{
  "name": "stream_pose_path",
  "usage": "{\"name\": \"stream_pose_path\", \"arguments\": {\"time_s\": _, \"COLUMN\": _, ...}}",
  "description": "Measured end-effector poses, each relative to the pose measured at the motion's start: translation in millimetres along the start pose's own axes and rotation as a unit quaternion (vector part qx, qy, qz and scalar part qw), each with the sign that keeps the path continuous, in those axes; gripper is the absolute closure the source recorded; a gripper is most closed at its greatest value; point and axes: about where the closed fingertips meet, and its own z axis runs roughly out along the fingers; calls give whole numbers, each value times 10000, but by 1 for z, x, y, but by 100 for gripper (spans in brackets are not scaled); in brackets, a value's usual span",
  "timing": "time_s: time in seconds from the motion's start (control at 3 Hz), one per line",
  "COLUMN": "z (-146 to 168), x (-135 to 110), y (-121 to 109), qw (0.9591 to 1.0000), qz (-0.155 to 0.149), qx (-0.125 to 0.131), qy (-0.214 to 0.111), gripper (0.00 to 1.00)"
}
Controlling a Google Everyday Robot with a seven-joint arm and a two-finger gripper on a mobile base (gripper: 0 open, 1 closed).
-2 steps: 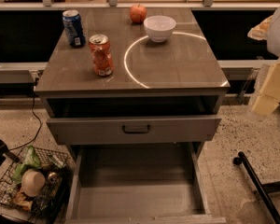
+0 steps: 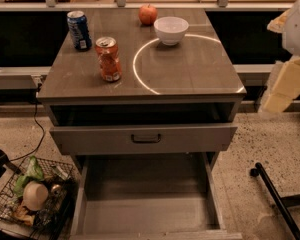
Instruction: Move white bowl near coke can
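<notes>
Cabinet top, white bowl at back, jaws hanging far right

The grey-brown table top carries four things. A blue soda can stands upright at the back left corner. The coke can stands upright just in front of it, a little further in from the left edge, with its silver top up. A red apple sits at the middle of the back edge. The white bowl is just beside it toward the right, mouth up. A thin bright arc of light curves across the top from the bowl toward the front edge. The gripper hangs out past the right edge, off the table
</notes>
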Motion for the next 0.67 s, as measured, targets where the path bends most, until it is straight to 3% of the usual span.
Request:
{"name": "stream_pose_path", "arguments": {"time_s": 0.33, "z": 5, "x": 9, "y": -44, "qw": 9980, "qz": 73, "qx": 635, "qy": 17, "gripper": 0}}
{"name": "stream_pose_path", "arguments": {"time_s": 0.67, "z": 5, "x": 18, "y": -109, "qw": 9918, "qz": 22, "qx": 1276, "qy": 94, "gripper": 0}}
